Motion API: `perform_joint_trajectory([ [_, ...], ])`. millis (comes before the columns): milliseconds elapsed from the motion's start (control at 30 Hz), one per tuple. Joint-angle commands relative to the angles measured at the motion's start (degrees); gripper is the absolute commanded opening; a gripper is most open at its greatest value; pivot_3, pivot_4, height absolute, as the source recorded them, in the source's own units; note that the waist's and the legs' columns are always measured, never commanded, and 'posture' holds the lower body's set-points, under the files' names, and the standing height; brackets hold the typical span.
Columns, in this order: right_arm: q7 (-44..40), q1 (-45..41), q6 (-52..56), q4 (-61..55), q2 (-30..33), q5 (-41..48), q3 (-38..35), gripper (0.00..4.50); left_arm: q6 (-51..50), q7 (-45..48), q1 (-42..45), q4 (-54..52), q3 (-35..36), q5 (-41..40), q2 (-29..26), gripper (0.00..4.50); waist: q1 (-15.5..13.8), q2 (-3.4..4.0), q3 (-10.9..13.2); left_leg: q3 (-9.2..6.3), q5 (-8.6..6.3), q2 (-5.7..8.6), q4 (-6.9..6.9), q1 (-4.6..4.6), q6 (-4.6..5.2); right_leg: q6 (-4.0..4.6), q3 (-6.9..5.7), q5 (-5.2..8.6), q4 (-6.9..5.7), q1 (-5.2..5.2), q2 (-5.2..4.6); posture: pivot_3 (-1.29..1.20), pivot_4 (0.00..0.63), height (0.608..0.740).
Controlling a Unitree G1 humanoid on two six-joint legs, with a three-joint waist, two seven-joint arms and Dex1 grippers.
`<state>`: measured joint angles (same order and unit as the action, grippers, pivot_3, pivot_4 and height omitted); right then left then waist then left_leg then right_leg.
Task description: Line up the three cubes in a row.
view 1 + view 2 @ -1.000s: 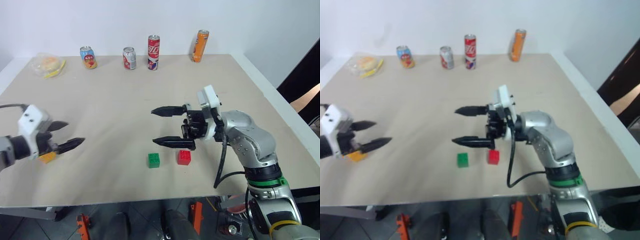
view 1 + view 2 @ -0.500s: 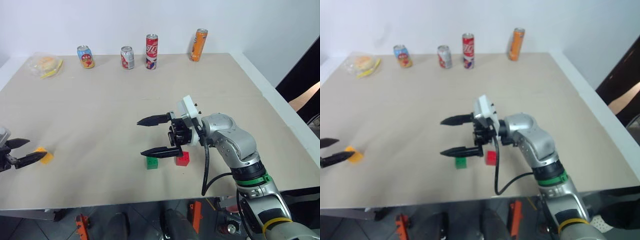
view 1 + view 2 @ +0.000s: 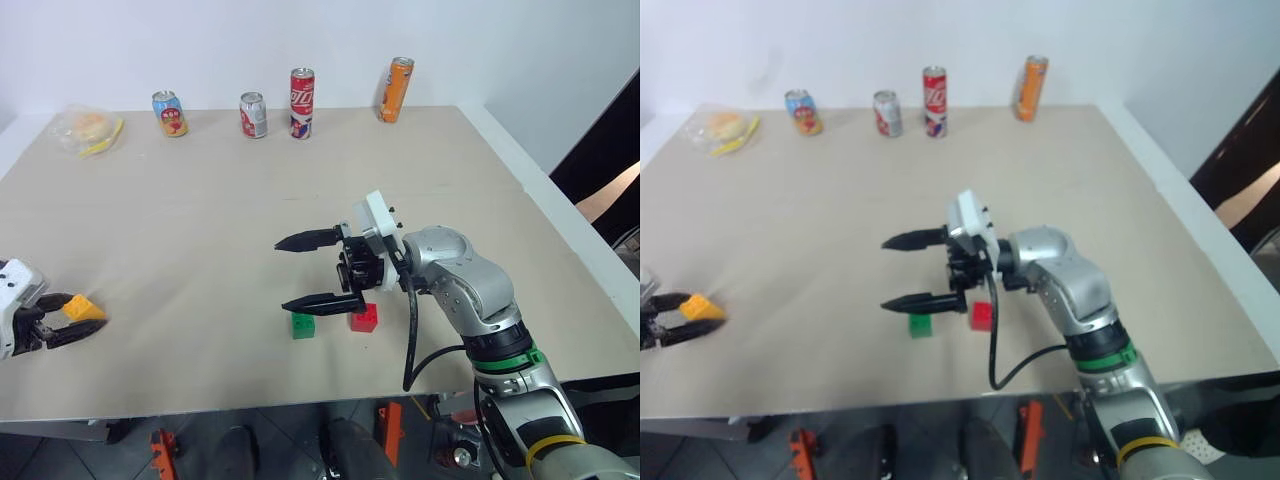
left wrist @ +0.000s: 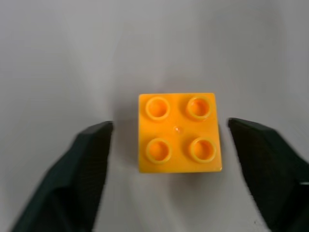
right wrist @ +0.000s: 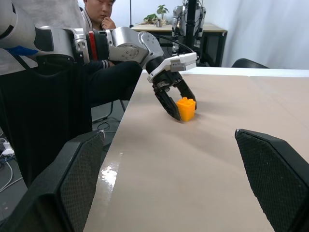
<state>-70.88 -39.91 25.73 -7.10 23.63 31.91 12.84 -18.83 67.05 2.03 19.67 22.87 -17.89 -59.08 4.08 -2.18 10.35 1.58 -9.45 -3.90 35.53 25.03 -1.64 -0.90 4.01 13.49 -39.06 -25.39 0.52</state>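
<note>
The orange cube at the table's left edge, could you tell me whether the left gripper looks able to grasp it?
Probably yes: the orange cube sits between the left gripper's open fingers, nothing blocking.

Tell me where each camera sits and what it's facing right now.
Head eyes: look down over the table, both arms showing, green cube and red cube under the right gripper.
Left wrist: looks down on the orange cube between its fingers.
Right wrist: looks level across the table at the left gripper around that cube, a seated person behind.
</note>
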Motion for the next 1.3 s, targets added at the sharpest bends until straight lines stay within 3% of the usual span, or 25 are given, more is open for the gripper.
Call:
perform_joint_trajectory([
  [33,0.04,-0.61,-0.48,-2.01,0.11,0.60,-1.22,4.50,0.57,-0.44,0.79,0.29,0.46,-0.03,-0.98,2.27,0.00,0.00,0.00,0.00,0.00,0.00,0.00,0.00,0.00,0.00,0.00,0.00,0.00,0.00,0.00,0.00,0.150,0.740],
  [133,-0.02,-0.63,-0.43,-1.90,0.24,0.59,-1.27,4.50,0.58,-0.49,1.06,-0.12,0.15,-0.14,-0.95,1.39,0.00,0.00,0.00,0.00,0.00,0.00,0.00,0.00,0.00,0.00,0.00,0.00,0.00,0.00,0.00,0.00,0.150,0.740],
  [367,-0.28,0.12,-1.10,-1.29,3.31,-0.56,-2.51,4.50,-5.89,1.53,2.72,-17.27,-4.49,-6.35,1.73,1.36,-0.33,-0.01,-0.01,0.01,0.03,0.02,0.02,0.02,-0.05,-0.05,0.02,0.02,0.00,0.05,-0.04,0.00,0.150,0.740],
  [600,-2.28,3.27,-0.38,-2.88,10.91,-1.05,-4.49,4.50,-9.26,2.84,11.28,-30.75,-17.99,-8.05,6.36,1.36,-1.35,-0.01,-0.01,0.00,0.03,0.06,0.09,0.01,-0.06,-0.20,0.17,-0.03,0.00,0.09,0.10,0.00,0.150,0.740],
  [900,-0.43,8.71,0.00,-6.40,18.63,-2.56,-7.59,4.50,-5.82,7.93,25.63,-24.65,-33.38,-2.27,13.10,1.36,-1.44,0.03,0.01,-0.09,0.05,0.07,0.16,-0.02,-0.04,-0.44,0.26,-0.17,-0.04,0.14,0.26,0.00,0.150,0.740],
  [1300,3.43,11.51,2.19,-11.22,19.15,-1.20,-9.54,4.50,-3.53,11.16,25.34,-23.48,-36.56,0.25,13.52,1.36,-1.36,0.03,0.01,-0.07,0.04,0.10,0.32,0.02,-0.04,-0.52,0.34,-0.19,-0.03,0.17,0.22,0.00,0.150,0.740],
])
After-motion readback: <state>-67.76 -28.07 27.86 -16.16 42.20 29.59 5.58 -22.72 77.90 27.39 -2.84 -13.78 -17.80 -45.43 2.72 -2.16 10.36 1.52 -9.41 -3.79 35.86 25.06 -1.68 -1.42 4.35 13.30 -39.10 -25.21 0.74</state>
